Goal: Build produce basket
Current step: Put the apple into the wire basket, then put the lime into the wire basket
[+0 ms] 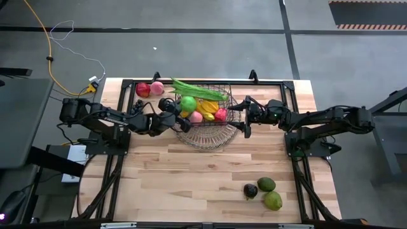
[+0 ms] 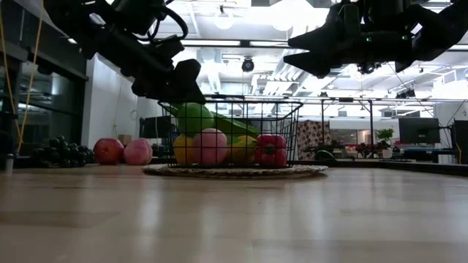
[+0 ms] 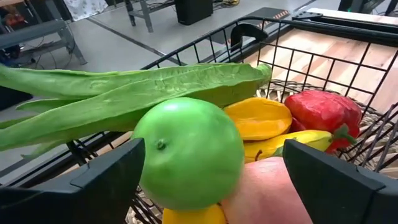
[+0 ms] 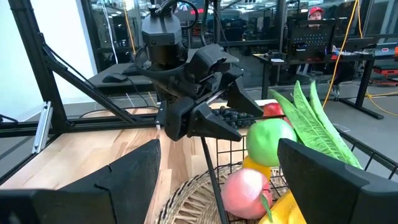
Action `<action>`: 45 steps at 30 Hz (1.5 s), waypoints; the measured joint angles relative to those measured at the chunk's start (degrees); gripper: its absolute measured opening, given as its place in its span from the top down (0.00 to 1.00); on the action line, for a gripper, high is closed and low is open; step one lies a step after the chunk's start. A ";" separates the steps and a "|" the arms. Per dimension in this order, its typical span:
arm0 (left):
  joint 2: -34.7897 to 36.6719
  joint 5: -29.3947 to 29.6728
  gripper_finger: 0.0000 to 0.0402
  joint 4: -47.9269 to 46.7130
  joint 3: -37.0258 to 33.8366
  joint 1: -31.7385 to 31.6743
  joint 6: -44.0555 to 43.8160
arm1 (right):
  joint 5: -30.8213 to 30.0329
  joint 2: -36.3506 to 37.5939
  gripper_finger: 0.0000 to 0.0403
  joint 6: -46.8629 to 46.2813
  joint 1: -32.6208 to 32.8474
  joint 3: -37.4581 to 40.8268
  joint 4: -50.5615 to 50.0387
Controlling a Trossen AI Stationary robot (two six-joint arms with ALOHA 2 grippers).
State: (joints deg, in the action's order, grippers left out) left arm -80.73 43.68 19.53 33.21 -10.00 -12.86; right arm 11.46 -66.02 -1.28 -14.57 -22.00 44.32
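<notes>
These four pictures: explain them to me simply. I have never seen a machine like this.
Two dark robot arms work at a wooden table, filling a wire basket with produce. One picture looks down from above, one looks level across the table, and two come from cameras on the arms' wrists. The left gripper sits at the basket's edge, fingers spread either side of a green apple that rests on the pile, so nothing is held. The right gripper, open and empty, waits at the other side. In the basket lie long green pods, yellow pieces and a red pepper. Two avocados and a dark fruit remain near the table's front.
</notes>
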 joint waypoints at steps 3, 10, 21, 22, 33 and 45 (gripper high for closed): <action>0.89 -0.21 0.08 -0.05 0.00 0.18 0.38 | 0.00 0.00 0.22 0.02 0.00 -0.01 -0.56; 10.65 -2.69 0.08 1.02 -0.57 5.90 7.45 | 0.00 0.00 0.22 0.20 0.00 -0.01 -1.75; 27.92 -31.84 0.08 18.36 -15.91 10.09 18.45 | 0.02 0.00 0.22 -0.20 0.00 -0.02 -1.73; 29.46 -31.89 0.08 18.37 -16.83 9.78 18.41 | 0.02 0.00 0.22 -0.19 0.00 0.00 -1.72; 35.77 -31.10 0.08 16.72 -19.47 7.61 16.09 | 0.02 0.00 0.22 0.02 0.00 -0.02 -1.62; 35.76 -31.10 0.08 16.74 -19.47 7.61 16.06 | 0.02 0.00 0.22 0.02 0.00 -0.01 -1.52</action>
State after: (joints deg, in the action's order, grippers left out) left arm -44.97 12.58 36.27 13.74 -2.39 3.20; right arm 11.49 -66.02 -1.26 -14.57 -22.01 42.79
